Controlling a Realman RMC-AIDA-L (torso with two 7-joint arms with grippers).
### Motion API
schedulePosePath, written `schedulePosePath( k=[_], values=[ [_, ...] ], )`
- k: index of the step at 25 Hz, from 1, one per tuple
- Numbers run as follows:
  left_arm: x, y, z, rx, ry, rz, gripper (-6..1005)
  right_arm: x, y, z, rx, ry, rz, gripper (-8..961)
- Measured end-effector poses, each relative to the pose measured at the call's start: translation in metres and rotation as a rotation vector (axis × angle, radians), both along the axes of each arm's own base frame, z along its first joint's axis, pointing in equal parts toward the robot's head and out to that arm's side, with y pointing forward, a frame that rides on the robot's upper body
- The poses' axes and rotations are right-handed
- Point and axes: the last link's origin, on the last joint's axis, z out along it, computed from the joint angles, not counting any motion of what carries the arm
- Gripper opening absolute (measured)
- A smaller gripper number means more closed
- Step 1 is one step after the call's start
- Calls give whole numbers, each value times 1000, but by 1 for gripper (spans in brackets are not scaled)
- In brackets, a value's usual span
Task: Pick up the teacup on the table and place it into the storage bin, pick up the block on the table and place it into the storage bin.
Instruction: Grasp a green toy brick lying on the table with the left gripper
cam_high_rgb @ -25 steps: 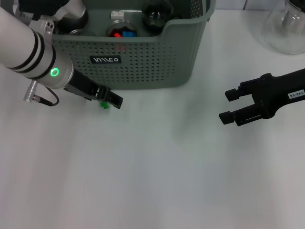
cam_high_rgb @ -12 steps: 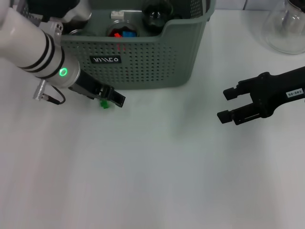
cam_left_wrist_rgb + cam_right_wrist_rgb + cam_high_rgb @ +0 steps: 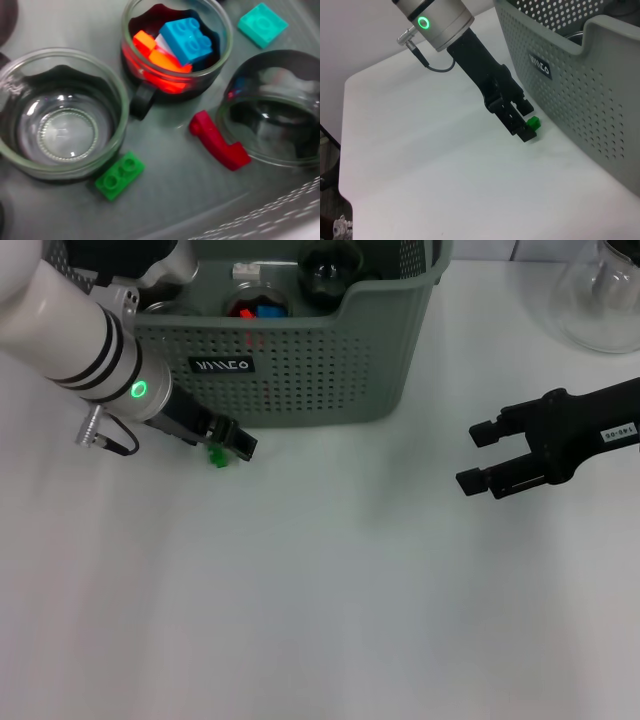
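Observation:
A small green block [image 3: 217, 457] lies on the white table just in front of the storage bin [image 3: 300, 380]. My left gripper [image 3: 243, 445] is down at the table right beside this block, touching or nearly touching it. The right wrist view has the same block [image 3: 534, 122] at the tip of the left gripper [image 3: 525, 131], next to the bin's wall [image 3: 580, 100]. Inside the bin stand an empty glass teacup [image 3: 60, 127], a cup filled with coloured blocks [image 3: 175, 45] and another green block [image 3: 120, 176]. My right gripper [image 3: 474, 459] hovers open at the right, holding nothing.
A glass flask [image 3: 600, 300] stands at the table's far right corner. In the bin there are also a red piece [image 3: 217, 142], a teal block [image 3: 262, 24] and a dark glass bowl [image 3: 272, 115]. White table spreads between the two arms.
The left wrist has shifted slightly to the right, while its gripper stays at the green block. The block and the right arm have hardly moved.

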Motion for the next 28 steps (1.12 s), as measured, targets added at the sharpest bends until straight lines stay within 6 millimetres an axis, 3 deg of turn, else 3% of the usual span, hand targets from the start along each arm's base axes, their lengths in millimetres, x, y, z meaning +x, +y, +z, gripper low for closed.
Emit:
schedulePosePath(
  k=[3,12,17,28],
  values=[
    [-1,0,0,2,5,1,775,0,1,0,1,-1,1,835],
    [-3,2,-6,-2,8,6,781,-2,2,0,3,1,5,836],
    [-3,2,-6,-3,8,6,681,-2,2,0,3,1,5,836],
    [-3,2,-7,-4,11,4,622,-2,2,0,4,1,4,835]
  ],
)
